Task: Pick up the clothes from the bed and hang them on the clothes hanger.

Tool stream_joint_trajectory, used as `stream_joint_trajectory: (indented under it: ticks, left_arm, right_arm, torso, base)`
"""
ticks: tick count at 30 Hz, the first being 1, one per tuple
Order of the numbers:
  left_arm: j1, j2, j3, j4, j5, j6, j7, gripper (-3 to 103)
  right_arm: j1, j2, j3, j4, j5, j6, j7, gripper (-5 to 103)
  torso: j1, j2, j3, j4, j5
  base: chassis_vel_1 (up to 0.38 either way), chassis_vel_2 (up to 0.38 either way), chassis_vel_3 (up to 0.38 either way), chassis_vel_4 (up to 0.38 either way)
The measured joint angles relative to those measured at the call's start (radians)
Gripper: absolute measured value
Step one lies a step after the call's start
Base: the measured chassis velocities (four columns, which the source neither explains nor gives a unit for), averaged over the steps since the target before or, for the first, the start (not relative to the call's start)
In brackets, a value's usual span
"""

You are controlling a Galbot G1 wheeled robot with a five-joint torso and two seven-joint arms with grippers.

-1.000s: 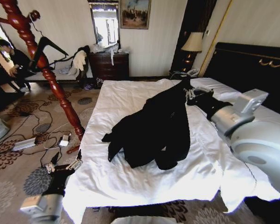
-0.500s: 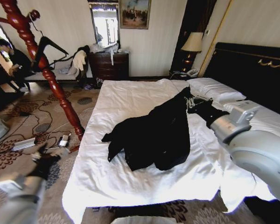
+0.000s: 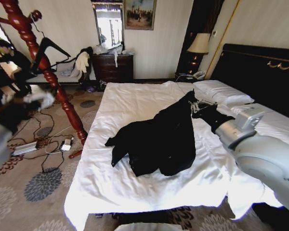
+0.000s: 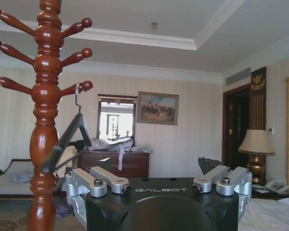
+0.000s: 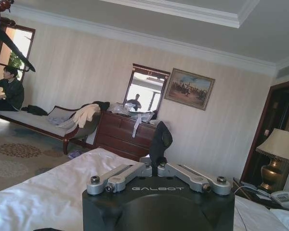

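While lying on bed, clothes, right gripper pinching them

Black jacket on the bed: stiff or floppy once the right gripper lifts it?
Probably floppy: the black jacket lies crumpled in soft folds on the bed, sleeves sprawled. It will likely drape and trail, since the right gripper pinches only one edge of it. Probably not slippery: the fabric looks matte.

Daylit room, brightest at the blown-out mirror and far left window; left arm motion-blurred; head view bends at edges.
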Motion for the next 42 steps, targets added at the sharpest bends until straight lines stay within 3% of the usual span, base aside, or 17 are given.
stream_joint_trajectory:
  ticks: [3, 10, 16, 18, 19, 22, 23, 26, 32, 33, 42]
  left_arm:
    - [-0.112, 0.064, 0.093, 0.095, -0.017, 0.034, -0.033, 100]
    - [-0.199, 0.134, 0.131, 0.260, -0.065, 0.059, -0.057, 100]
    - [-0.222, 0.292, 0.132, 0.468, -0.156, 0.052, 0.008, 100]
    - [-0.197, 0.360, 0.120, 0.541, -0.188, 0.047, 0.015, 100]
    - [-0.197, 0.360, 0.120, 0.541, -0.188, 0.047, 0.015, 100]
    - [-0.103, 0.489, 0.039, 0.677, -0.246, 0.053, 0.016, 101]
    - [-0.103, 0.489, 0.039, 0.677, -0.246, 0.053, 0.016, 101]
    - [-0.041, 0.596, 0.014, 0.795, -0.262, 0.069, 0.016, 99]
    - [0.036, 0.678, 0.000, 0.873, -0.267, 0.106, -0.016, 99]
    - [0.067, 0.705, -0.018, 0.896, -0.270, 0.118, -0.022, 102]
    - [0.341, 0.907, -0.192, 1.114, -0.274, 0.169, -0.046, 99]
  right_arm:
    - [-0.009, 0.000, 0.004, -0.009, -0.003, 0.000, 0.002, 0]
    - [-0.011, 0.008, 0.002, -0.030, -0.018, 0.001, -0.005, 0]
    - [-0.034, 0.018, 0.006, -0.028, -0.037, 0.006, -0.006, 0]
    - [-0.034, 0.020, 0.007, -0.026, -0.038, 0.007, -0.006, 0]
    - [-0.034, 0.020, 0.007, -0.026, -0.038, 0.007, -0.006, 0]
    - [-0.034, 0.023, 0.007, -0.027, -0.039, 0.007, -0.005, 0]
    - [-0.034, 0.023, 0.007, -0.027, -0.039, 0.007, -0.005, 0]
    - [-0.042, 0.025, 0.012, -0.023, -0.043, 0.007, -0.004, 0]
    - [-0.074, 0.029, 0.037, -0.014, -0.054, 0.007, -0.004, 0]
    - [-0.077, 0.030, 0.038, -0.015, -0.057, 0.007, -0.005, 0]
    - [-0.079, 0.043, 0.045, -0.006, -0.060, 0.009, -0.009, 0]
  torso:
    - [0.000, 0.000, 0.000, 0.0002, 0.0000]
    - [0.000, 0.000, 0.000, 0.0006, -0.0001]
    - [0.000, 0.000, 0.000, 0.0000, 0.0003]
    - [0.000, 0.000, 0.000, 0.0003, 0.0001]
    - [0.000, 0.000, 0.000, 0.0003, 0.0001]
    - [0.000, 0.000, 0.000, 0.0002, 0.0004]
    - [0.000, 0.000, 0.000, 0.0002, 0.0004]
    - [0.000, 0.000, 0.000, -0.0002, 0.0009]
    - [0.000, 0.000, 0.000, 0.0006, -0.0001]
    - [0.000, 0.000, 0.000, 0.0008, -0.0002]
    - [0.000, 0.000, 0.000, -0.0001, 0.0000]
  base:
    - [0.000, 0.000, 0.000, 0.000]
    - [0.000, 0.000, 0.000, 0.000]
    - [0.000, 0.000, 0.000, 0.000]
    - [0.000, 0.000, 0.000, 0.000]
    - [0.000, 0.000, 0.000, 0.000]
    - [0.000, 0.000, 0.000, 0.000]
    - [0.000, 0.000, 0.000, 0.000]
    - [0.000, 0.000, 0.000, 0.000]
    - [0.000, 0.000, 0.000, 0.000]
    - [0.000, 0.000, 0.000, 0.000]
    - [0.000, 0.000, 0.000, 0.000]
